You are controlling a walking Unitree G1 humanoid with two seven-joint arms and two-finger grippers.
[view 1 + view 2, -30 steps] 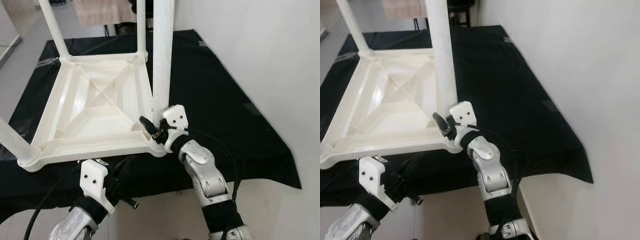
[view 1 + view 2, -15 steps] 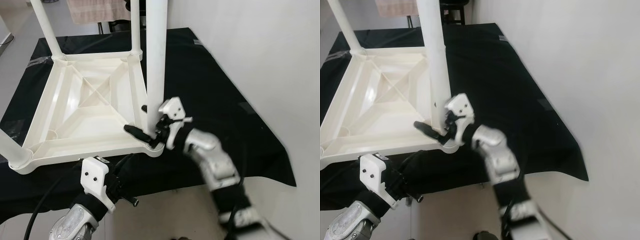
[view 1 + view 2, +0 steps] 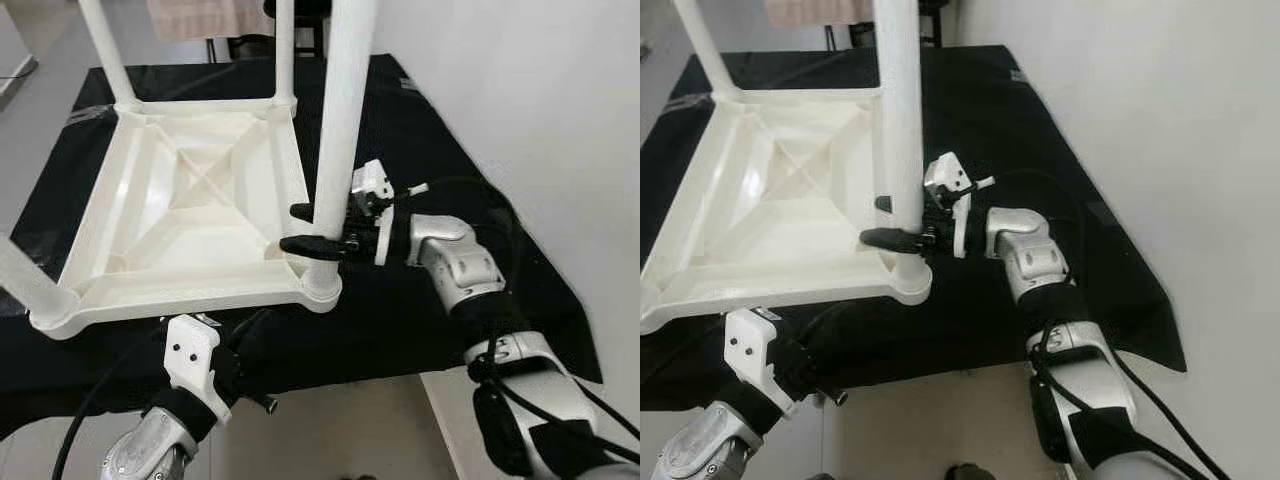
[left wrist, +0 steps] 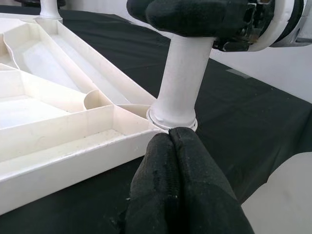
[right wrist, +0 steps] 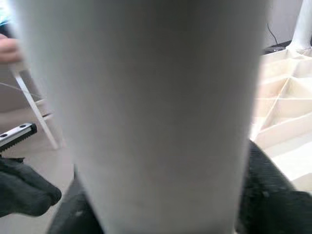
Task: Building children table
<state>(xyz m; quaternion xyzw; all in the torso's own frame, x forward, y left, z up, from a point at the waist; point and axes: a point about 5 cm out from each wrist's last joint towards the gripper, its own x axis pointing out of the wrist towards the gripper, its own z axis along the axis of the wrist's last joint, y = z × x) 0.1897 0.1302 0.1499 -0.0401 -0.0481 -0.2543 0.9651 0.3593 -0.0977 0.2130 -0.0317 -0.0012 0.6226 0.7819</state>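
I see the white plastic children's table lying upside down on a black cloth, its ribbed underside facing up and round legs rising from the corners. My right gripper straddles the near-right leg just above its socket, one black finger on each side, clamped around it. My left gripper sits low at the cloth's near edge, fingers pressed together, tips just beside that socket.

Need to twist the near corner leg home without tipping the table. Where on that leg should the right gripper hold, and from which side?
Low on the leg, just above its socket, coming from the robot's right. The right gripper already straddles the round shaft there; a low hold probably limits tipping of the upturned tabletop.
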